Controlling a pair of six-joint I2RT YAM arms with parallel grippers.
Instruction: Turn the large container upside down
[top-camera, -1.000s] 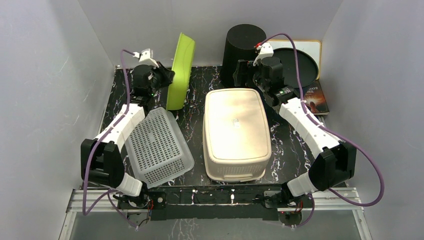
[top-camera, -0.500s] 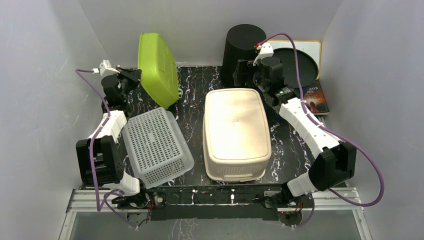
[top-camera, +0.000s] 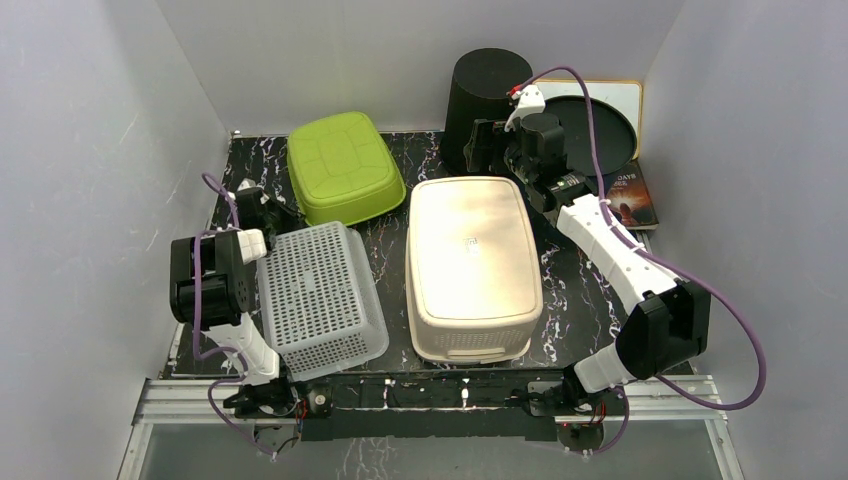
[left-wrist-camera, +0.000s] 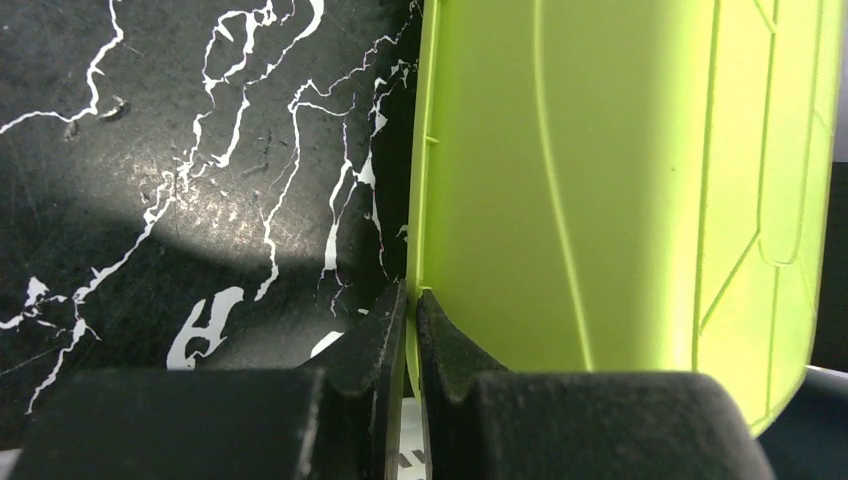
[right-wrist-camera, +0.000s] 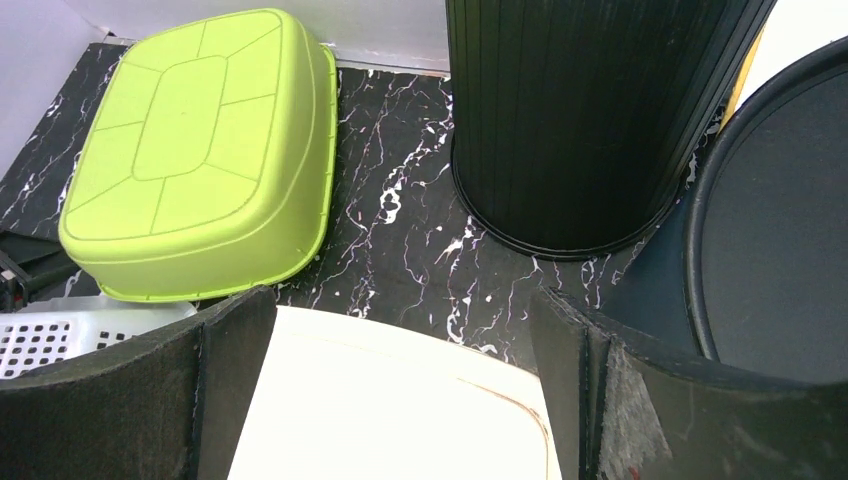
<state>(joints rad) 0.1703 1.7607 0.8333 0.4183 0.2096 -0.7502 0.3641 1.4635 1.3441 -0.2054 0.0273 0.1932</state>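
A: Status on the lime-green tub (top-camera: 345, 180)?

B: Lying base-up on the black marble table (top-camera: 390, 215), far left, just beyond the white perforated basket (top-camera: 315, 295) and left of the beige bin (top-camera: 470, 265). Looks flipped already.

A: Left gripper (left-wrist-camera: 410, 330)?

B: Clamped on the tub's rim, pinching the thin wall low beside the table.

A: Right gripper (right-wrist-camera: 395, 330)?

B: Spread wide, grasping nothing, hovering over the far end of the beige bin, near the black ribbed bin (right-wrist-camera: 590, 110).

A: Step in hand, then?

B: Probably the let-go after the turn. Next: part the fingers, then back away low without dragging the rim or nudging the basket.
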